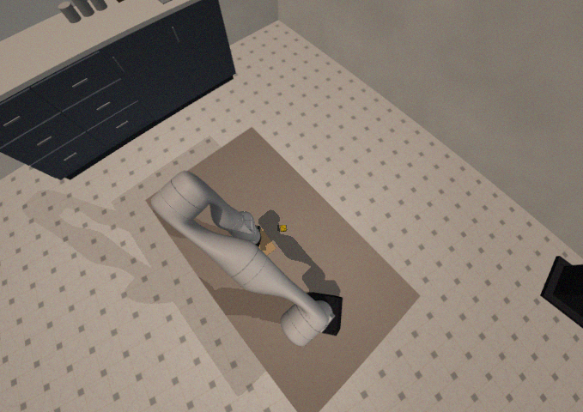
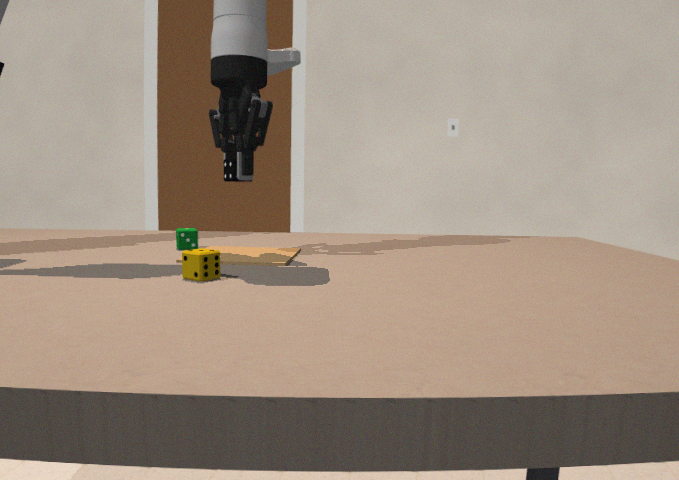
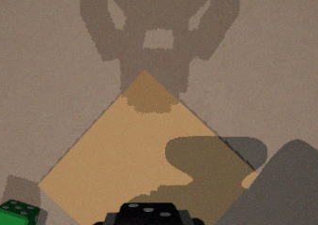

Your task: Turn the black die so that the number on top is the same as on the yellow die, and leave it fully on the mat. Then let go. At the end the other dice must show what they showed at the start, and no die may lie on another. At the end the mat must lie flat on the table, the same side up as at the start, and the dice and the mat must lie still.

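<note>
My gripper (image 2: 237,169) (image 3: 148,219) is shut on the black die (image 2: 229,169) (image 3: 140,217) and holds it well above the table. The die shows white pips on a side in the exterior view and three pips in a diagonal row in the wrist view; its top is hidden. The orange mat (image 1: 268,248) (image 2: 255,255) (image 3: 105,150) lies flat, one corner near the middle of the wrist view. The yellow die (image 1: 282,227) (image 2: 200,264) stands off the mat, two and six on its visible sides; its top is too foreshortened to read surely.
A green die (image 2: 186,240) (image 3: 8,217) stands beside the mat, off its left corner in the wrist view, with several pips on top. The brown table (image 1: 374,276) (image 2: 351,339) carries everything. The robot's black base (image 1: 334,323) stands at the lower middle of the top view.
</note>
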You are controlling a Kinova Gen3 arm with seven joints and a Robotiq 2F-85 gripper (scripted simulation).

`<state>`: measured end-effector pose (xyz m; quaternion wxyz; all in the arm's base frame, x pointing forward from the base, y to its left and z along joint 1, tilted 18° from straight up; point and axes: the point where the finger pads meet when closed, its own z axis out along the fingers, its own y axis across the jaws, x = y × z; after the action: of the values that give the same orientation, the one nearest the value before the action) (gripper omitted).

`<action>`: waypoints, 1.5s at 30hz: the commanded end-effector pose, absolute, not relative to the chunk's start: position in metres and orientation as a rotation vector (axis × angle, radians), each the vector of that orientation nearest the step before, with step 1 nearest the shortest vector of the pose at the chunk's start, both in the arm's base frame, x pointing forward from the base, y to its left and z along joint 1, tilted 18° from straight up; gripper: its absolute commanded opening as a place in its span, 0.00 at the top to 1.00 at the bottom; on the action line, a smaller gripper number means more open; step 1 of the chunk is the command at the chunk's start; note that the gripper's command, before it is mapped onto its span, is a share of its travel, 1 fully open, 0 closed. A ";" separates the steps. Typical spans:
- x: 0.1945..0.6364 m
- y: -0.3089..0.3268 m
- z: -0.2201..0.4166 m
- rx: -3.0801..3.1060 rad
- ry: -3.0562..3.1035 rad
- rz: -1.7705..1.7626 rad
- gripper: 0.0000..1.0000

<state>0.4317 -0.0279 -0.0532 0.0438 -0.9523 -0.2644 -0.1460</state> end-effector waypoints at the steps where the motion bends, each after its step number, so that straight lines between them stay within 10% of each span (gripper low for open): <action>1: 0.433 -0.028 -0.053 -2.912 -0.805 -0.449 0.74; 45: 0.447 -0.020 -0.063 -2.839 -0.590 -0.716 0.74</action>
<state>0.4556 -0.0193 -0.0569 0.0730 -0.9468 -0.2009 -0.2404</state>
